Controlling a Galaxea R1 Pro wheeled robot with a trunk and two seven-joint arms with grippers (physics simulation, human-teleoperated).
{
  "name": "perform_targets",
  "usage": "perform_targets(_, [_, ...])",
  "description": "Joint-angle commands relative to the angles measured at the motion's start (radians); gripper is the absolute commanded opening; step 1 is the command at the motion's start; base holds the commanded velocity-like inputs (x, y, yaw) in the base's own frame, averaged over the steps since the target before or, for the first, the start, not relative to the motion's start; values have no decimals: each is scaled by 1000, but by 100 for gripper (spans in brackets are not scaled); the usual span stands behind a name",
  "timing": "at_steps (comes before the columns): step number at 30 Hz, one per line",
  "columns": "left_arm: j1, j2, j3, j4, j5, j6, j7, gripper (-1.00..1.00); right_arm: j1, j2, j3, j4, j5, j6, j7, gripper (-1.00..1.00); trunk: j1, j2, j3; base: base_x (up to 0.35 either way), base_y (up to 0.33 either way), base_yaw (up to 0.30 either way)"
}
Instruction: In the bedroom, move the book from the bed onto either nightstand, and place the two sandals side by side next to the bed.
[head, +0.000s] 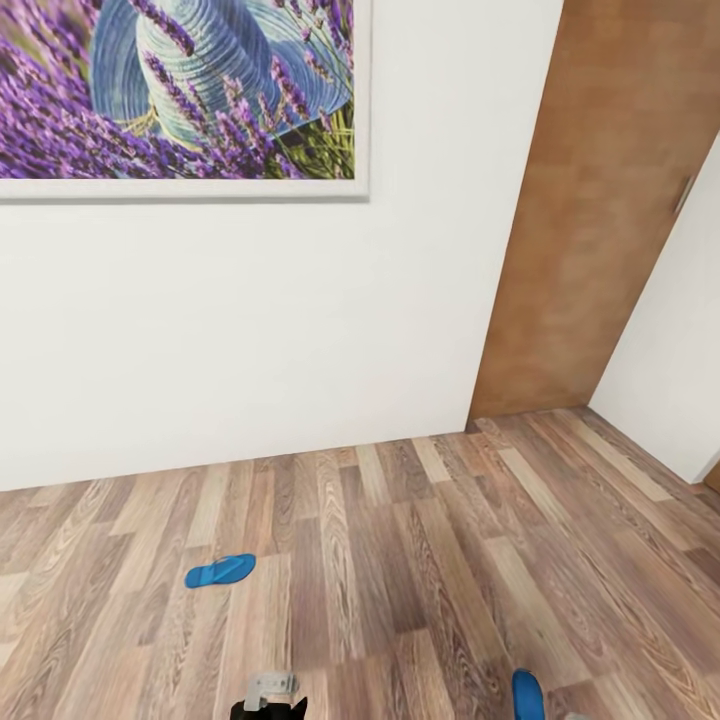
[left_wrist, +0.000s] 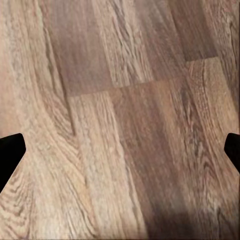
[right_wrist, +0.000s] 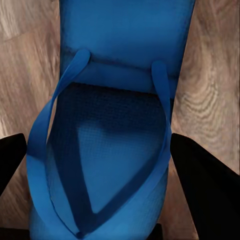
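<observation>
One blue sandal lies flat on the wood-plank floor at the left, apart from both arms. The other sandal shows at the bottom edge on the right. In the right wrist view this sandal sits strap side up between the black fingers, whose pads press against the two sides of its strap; my right gripper is shut on it. My left gripper hangs open over bare planks, and part of it shows at the bottom edge of the head view. The book, the bed and the nightstand are out of view.
A white wall with a large framed lavender picture stands straight ahead. A brown wooden door fills the corner at the right, beside another white wall. Wood flooring stretches between me and the wall.
</observation>
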Motion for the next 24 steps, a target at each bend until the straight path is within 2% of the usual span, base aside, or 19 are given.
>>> perform_targets(1, [-1,0,-8,1,10,-4,-1,100,-1,0,-8,1,-4,0,5,-100,0,0,-1,278,-187,0])
perform_targets(24, [-1,0,-8,1,10,-4,-1,100,-1,0,-8,1,-4,0,5,-100,0,0,-1,272,-192,0])
